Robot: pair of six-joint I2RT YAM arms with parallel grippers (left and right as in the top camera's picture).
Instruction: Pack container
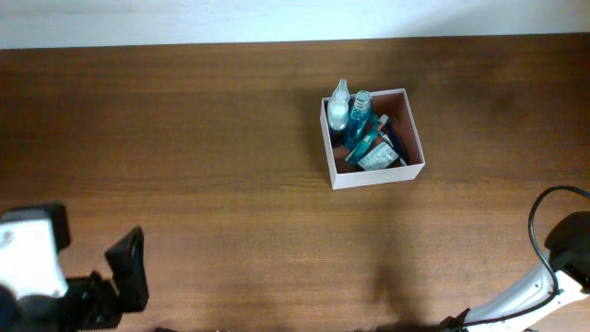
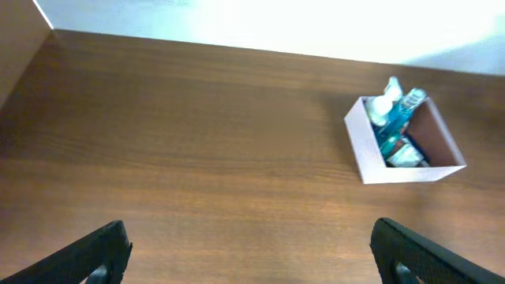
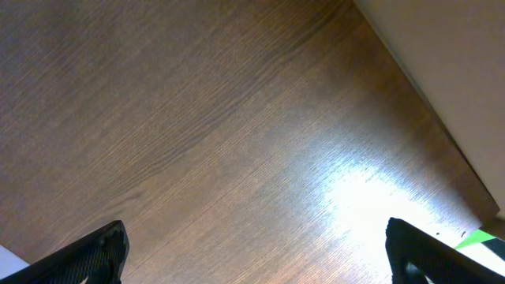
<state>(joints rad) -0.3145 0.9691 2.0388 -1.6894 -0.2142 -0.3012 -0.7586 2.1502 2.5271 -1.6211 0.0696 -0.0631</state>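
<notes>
The container (image 1: 378,174), a square white-walled box with a reddish-brown inside, stands right of the table's middle toward the back. Inside it are a clear spray bottle (image 1: 339,107), a blue bottle (image 1: 360,112) and a green-white packet (image 1: 374,157). In the left wrist view the container (image 2: 410,172) appears far off at the right. My left gripper (image 2: 248,230) is open over bare wood at the table's front left, nothing between its fingers. My right gripper (image 3: 255,229) is open too, over bare wood at the front right, and empty.
A pale wall (image 1: 277,18) runs along the table's back edge. The right arm's white link and black cable (image 1: 544,267) sit at the front right corner. A small green scrap (image 3: 473,239) shows by the table edge in the right wrist view.
</notes>
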